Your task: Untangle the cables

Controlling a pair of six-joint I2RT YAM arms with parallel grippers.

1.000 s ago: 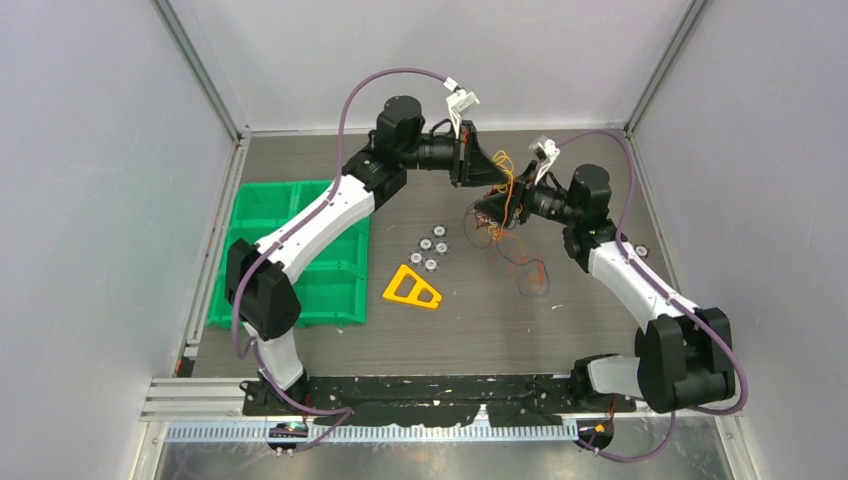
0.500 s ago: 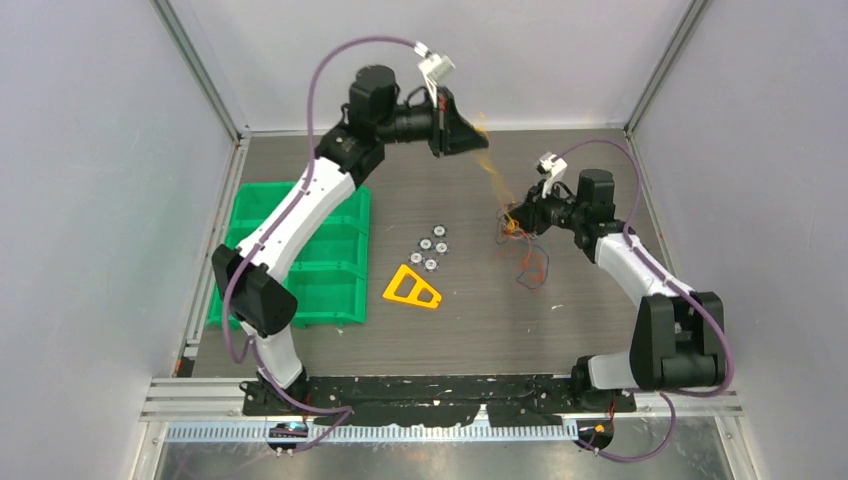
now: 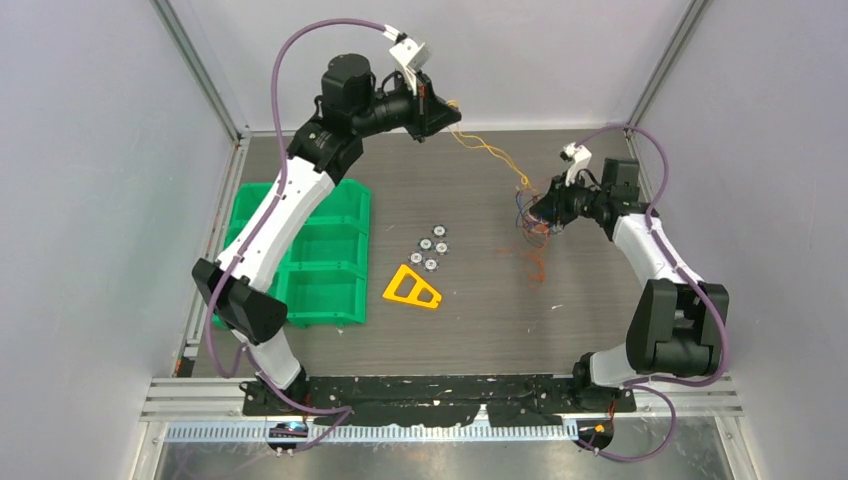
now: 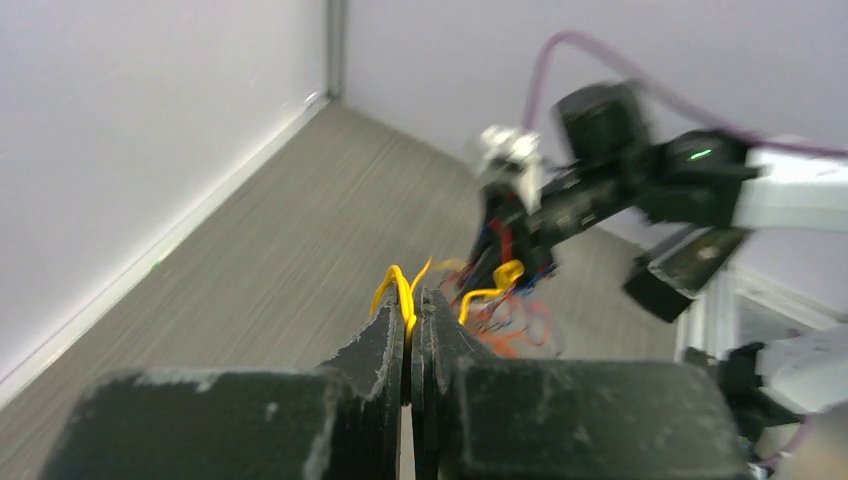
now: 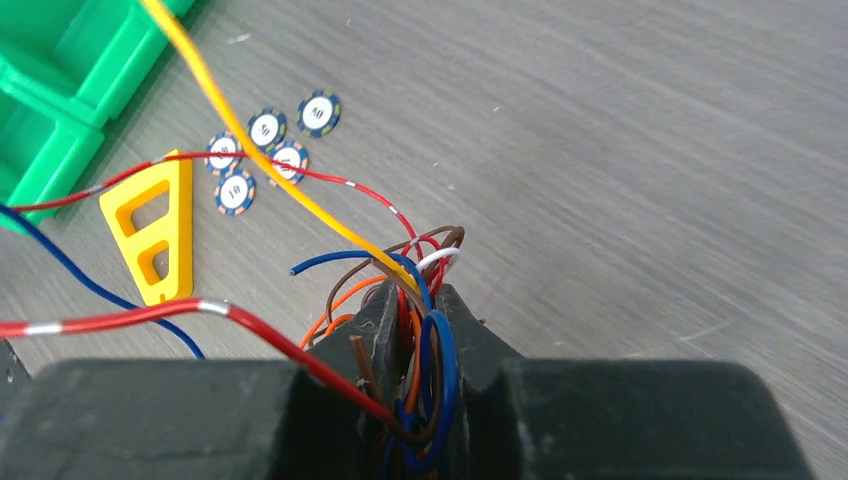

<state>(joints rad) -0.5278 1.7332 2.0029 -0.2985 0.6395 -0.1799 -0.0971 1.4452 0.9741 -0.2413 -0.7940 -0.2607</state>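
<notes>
Left gripper [image 3: 447, 112] pinches one yellow cable [image 3: 488, 150], hanging slack to the right gripper [image 3: 543, 207] clamping the bundle [image 3: 527, 220]; five chips [image 3: 430, 248] beside one triangle [image 3: 410, 288].

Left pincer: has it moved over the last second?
Yes. The left pincer has gone back and to the left in the top view, farther from the chips, drawing a yellow cable out with it.
</notes>
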